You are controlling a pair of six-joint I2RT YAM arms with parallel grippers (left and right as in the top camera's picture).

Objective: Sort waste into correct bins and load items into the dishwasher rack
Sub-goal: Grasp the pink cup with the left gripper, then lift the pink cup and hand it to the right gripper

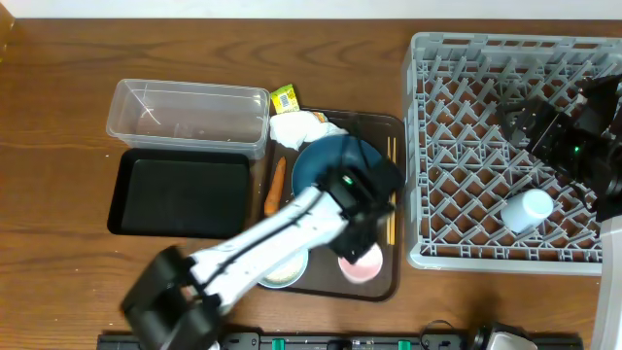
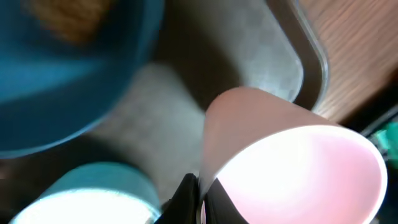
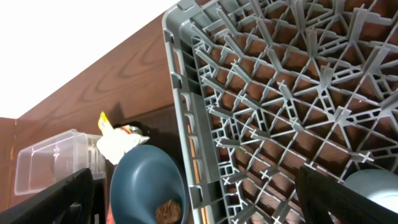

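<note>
**Left wrist view, nearest first.** The left claw (image 2: 200, 202) is clamped on the rim of the pink cup (image 2: 292, 155). It seems to have one finger on each side of the wall, though the close-up is blurred. The cup is held mouth up just above the brown serving tray (image 2: 273, 62), close to a tray corner, with bare tabletop (image 2: 360, 56) just beyond. It is small, smooth and pale pink, with a thin wall that flares to a wide round mouth, and it is empty. Judged from this, it is light, stiff and somewhat slippery, probably hard plastic. A pinch on the rim wall is the sensible hold, though the cup may tilt about so narrow a grip when lifted. Beside it sits a pale, teal-edged round vessel (image 2: 93, 193); whether it is a cup or a bowl cannot be told. Farther off lies the blue plate (image 2: 62, 74), carrying brown food scraps (image 2: 68, 18).

**Overhead view.** The pink cup is held toward the tray corner nearest the grey dishwasher rack (image 1: 486, 261), which is judged to be its destination. A pale cup (image 1: 526, 209) lies inside the rack.

**Right wrist view.** The right claw (image 3: 196, 177) hangs over the rack with its fingers wide apart, holding nothing. Beyond the rack wall are the plate, a white tissue (image 3: 121, 144), a yellow packet (image 3: 104, 119) and the clear tub (image 3: 43, 162).
</note>
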